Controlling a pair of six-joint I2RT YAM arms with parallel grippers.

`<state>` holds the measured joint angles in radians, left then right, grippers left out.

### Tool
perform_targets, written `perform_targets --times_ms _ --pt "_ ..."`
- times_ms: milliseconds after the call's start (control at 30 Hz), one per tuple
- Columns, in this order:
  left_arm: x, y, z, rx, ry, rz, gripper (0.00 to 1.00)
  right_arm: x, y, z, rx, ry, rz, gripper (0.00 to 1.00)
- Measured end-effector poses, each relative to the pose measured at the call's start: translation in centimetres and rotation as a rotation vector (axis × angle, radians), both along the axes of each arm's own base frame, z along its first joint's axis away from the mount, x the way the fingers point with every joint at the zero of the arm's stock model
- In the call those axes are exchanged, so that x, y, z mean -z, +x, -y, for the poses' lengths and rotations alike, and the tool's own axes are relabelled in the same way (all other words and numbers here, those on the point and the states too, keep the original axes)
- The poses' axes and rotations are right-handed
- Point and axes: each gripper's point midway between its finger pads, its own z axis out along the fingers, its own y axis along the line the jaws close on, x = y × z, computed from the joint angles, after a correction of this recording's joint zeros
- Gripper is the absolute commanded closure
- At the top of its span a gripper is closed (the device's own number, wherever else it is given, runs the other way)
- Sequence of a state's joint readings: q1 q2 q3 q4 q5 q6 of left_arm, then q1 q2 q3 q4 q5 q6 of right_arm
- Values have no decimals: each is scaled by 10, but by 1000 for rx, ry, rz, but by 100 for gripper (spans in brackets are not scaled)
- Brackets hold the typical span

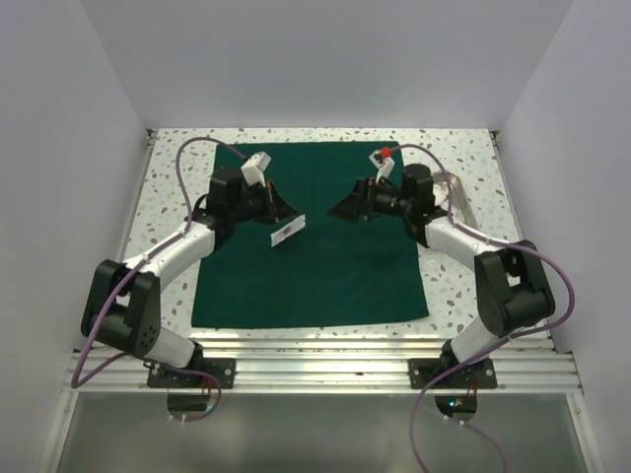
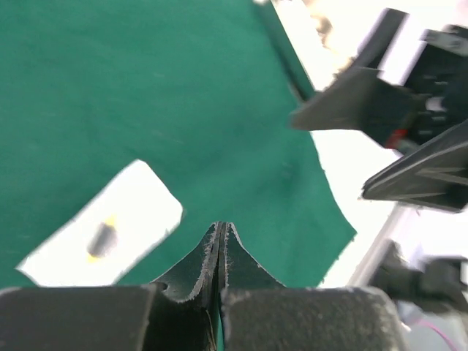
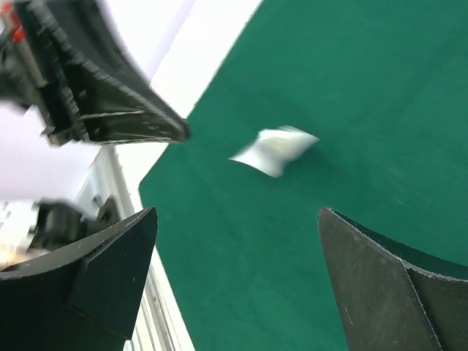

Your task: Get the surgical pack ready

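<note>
A white packet [image 1: 286, 235] is in the air above the spread green drape [image 1: 315, 281] for wrapping, with the left hand [image 2: 221, 228] pressed together and the right hand [image 3: 238, 212] spread.

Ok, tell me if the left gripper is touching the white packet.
Apart. The left wrist view shows a strip of green drape between the shut left gripper and the white packet.

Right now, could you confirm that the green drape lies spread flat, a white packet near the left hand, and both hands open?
Not quite: the left hand is shut, closed on nothing, as the left wrist view shows; only the right hand is open. The green drape does lie flat, the white packet near the left hand.
</note>
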<state>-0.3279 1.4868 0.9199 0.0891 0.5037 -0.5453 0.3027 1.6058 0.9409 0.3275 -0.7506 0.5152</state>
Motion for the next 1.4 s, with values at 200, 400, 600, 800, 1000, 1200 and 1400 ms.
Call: perform_targets --times_ms 200,400,600,800,1000,1200,1400 --pt "-30 -24 14 105 -98 3 100 -16 -28 -37 -172 56 128 9" --pt "-29 -22 7 50 -6 22 71 6 -27 -46 -167 18 86 10" --pt "11 -16 -27 -141 136 -15 53 56 -5 -51 -4 -131 -139 15" --pt "54 -12 -48 -250 227 -75 55 83 4 -58 87 -188 -281 25" --pt "93 -5 -54 -287 276 -128 55 110 20 -65 113 -210 -354 37" --pt "126 3 -55 -293 321 -186 58 138 16 -64 125 -229 -431 48" --pt "135 7 -53 -294 330 -196 60 141 17 -69 117 -199 -448 57"
